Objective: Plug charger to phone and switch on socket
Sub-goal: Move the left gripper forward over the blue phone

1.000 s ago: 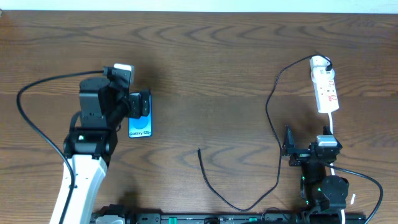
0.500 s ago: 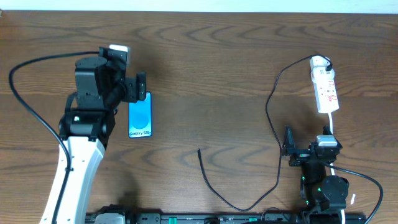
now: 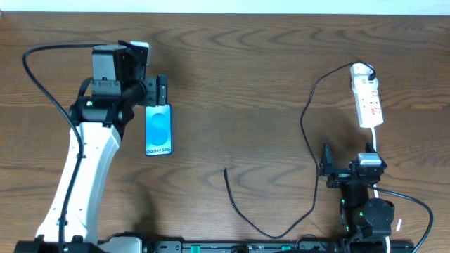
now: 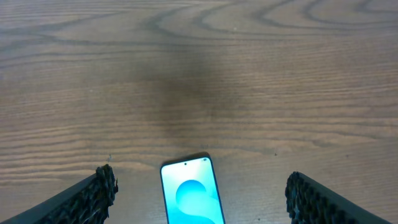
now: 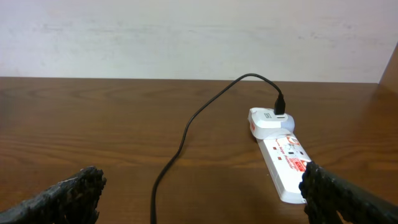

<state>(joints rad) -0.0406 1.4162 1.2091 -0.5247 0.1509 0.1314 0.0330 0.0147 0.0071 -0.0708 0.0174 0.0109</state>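
The phone point(image 3: 158, 128) lies flat at the left, blue screen up; its top end also shows in the left wrist view point(image 4: 191, 197). My left gripper point(image 3: 159, 90) is open and empty, just beyond the phone's far end, its fingers point(image 4: 199, 193) either side of the phone. The black charger cable point(image 3: 308, 140) runs from a white adapter in the socket point(image 3: 367, 98) down to a free plug tip point(image 3: 225, 169) on the table. In the right wrist view the cable point(image 5: 180, 146) and the socket point(image 5: 281, 158) lie ahead. My right gripper point(image 3: 325, 169) is open and empty near the front edge.
The socket's white cord point(image 3: 375, 144) runs toward the right arm's base. The left arm's own black cable point(image 3: 43, 53) loops at the far left. A pale wall point(image 5: 186, 37) stands behind the table's far edge.
My left arm has moved away from me, off the phone, so the whole screen now shows. The right arm, cable and socket have not moved.
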